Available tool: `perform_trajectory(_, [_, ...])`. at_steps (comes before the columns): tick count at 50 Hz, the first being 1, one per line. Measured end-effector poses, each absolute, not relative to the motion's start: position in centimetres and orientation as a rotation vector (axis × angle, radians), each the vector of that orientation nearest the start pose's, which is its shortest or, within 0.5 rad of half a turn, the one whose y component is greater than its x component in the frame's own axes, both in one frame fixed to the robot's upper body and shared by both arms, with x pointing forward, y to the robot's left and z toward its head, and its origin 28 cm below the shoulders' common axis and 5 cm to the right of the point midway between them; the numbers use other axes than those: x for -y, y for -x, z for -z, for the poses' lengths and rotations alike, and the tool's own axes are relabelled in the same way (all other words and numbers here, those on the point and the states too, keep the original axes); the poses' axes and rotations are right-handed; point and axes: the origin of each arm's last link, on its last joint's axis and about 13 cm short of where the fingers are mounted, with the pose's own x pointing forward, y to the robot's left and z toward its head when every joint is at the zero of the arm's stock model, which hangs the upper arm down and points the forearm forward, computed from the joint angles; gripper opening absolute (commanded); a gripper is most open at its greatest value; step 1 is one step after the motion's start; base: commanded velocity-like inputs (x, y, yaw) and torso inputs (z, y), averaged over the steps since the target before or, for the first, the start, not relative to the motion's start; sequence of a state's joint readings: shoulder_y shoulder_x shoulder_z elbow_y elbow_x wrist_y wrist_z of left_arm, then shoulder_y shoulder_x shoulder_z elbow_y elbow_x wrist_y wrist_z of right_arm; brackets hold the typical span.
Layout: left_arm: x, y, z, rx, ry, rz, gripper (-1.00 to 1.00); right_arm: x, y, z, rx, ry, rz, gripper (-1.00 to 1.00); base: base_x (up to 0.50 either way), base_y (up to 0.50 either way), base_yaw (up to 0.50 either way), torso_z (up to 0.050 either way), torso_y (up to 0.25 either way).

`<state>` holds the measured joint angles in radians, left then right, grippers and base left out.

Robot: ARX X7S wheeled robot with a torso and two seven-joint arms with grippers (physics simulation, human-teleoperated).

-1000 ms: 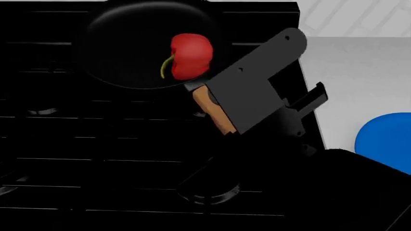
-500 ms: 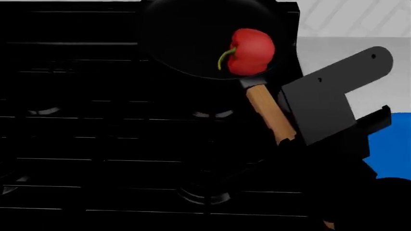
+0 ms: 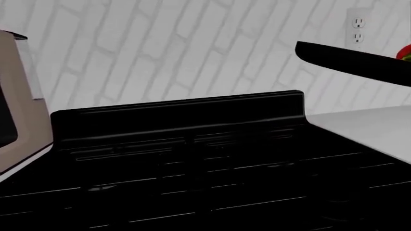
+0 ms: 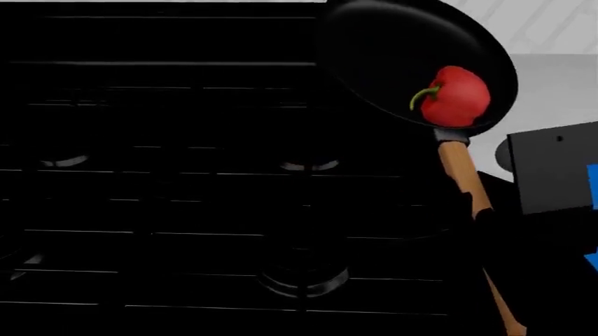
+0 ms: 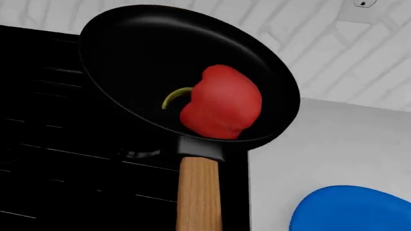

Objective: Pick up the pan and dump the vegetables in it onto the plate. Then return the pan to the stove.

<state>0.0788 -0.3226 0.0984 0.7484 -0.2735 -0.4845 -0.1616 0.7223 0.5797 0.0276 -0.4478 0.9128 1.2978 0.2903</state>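
The black pan hangs in the air over the stove's right rear corner, tilted a little toward its wooden handle. My right gripper is shut on that handle, its jaws hidden in dark below the arm's black body. The red pepper lies against the pan's rim on the handle side. In the right wrist view the pan and pepper fill the middle, above the stove. The blue plate lies on the counter to the right. My left gripper does not show.
A white counter adjoins the stove's right side. A white brick wall with an outlet stands behind. A beige appliance sits left of the stove. Burners and thin grates cover the stove top.
The pan has travelled right across the stove with my right arm, from the rear middle to the right edge. The pepper stayed in it, near the handle side.
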Motion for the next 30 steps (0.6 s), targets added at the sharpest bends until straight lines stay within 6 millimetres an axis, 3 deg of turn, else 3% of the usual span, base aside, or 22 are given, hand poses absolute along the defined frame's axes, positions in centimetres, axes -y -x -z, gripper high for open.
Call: perform_trajectory(30, [-22.0, -16.9, -11.6, 0.115, -0.077, 0.149, 1.0, 19.6, -26.7, -20.3, -0.132, -0.094, -0.011, -1.0, 0.0, 0.0, 0.0, 0.001, 0.006])
